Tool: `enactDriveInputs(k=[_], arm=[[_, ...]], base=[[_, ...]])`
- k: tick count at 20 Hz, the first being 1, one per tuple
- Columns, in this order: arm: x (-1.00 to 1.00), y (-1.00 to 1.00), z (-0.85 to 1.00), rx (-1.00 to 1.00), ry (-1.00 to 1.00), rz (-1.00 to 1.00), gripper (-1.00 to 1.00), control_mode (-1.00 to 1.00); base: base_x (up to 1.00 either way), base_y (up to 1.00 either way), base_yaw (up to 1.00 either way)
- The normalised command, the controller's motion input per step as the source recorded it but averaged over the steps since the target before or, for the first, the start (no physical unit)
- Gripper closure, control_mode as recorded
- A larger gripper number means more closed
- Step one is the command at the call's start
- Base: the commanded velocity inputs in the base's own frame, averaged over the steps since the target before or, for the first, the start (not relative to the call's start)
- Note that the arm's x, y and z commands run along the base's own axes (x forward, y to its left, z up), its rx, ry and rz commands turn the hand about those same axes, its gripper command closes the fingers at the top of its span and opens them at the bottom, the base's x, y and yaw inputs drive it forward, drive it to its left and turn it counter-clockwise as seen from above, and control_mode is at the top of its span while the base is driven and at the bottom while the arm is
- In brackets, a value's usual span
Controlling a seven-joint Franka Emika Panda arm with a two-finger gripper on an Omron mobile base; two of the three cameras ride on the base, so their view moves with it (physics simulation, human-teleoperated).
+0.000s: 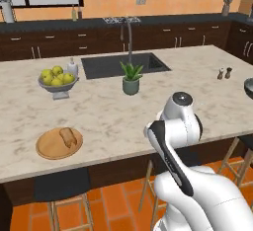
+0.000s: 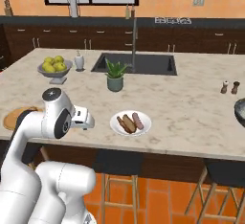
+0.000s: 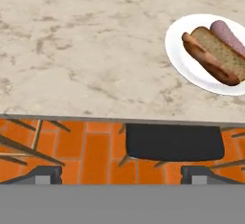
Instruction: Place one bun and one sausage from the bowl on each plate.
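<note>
The glossy white plate (image 3: pixel 183 64) lies near the counter's front edge, also seen as the white plate (image 2: pixel 115 124). On it a grainy brown bun (image 3: pixel 219 51) half rests between a pale pink sausage (image 3: pixel 228 32) and the bun's glossy red-brown other half. A second bun (image 1: pixel 67 137) lies on the tan wooden plate (image 1: pixel 48 148) at the left. The dark bowl (image 1: pixel 249 88) is cut off at the right edge; its contents are hidden. My gripper (image 3: pixel 122 175) hangs open and empty over the counter's front edge, left of the white plate.
A grey pedestal bowl of yellow-green fruit (image 1: pixel 58 79), a potted plant (image 1: pixel 131 79) and the sink (image 1: pixel 123 64) stand further back. Salt and pepper shakers (image 1: pixel 224 73) are at the right. Dark stools (image 3: pixel 174 141) stand under the counter edge over an orange tile floor.
</note>
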Motion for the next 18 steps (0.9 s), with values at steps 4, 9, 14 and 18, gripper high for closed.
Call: enactDriveInputs(k=[4, 9, 14, 18], arm=[[0.0, 0.0, 0.0, 0.0, 0.0, 0.0, -1.0, 1.0], [0.0, 0.0, 0.0, 0.0, 0.0, 0.0, -1.0, 1.0], [0.0, 0.0, 0.0, 0.0, 0.0, 0.0, -1.0, 1.0], [0.0, 0.0, 0.0, 0.0, 0.0, 0.0, -1.0, 1.0]], base=[[0.18, -1.0, 0.0], [0.21, -1.0, 0.0], [0.31, -1.0, 0.0], [0.47, -1.0, 0.0]])
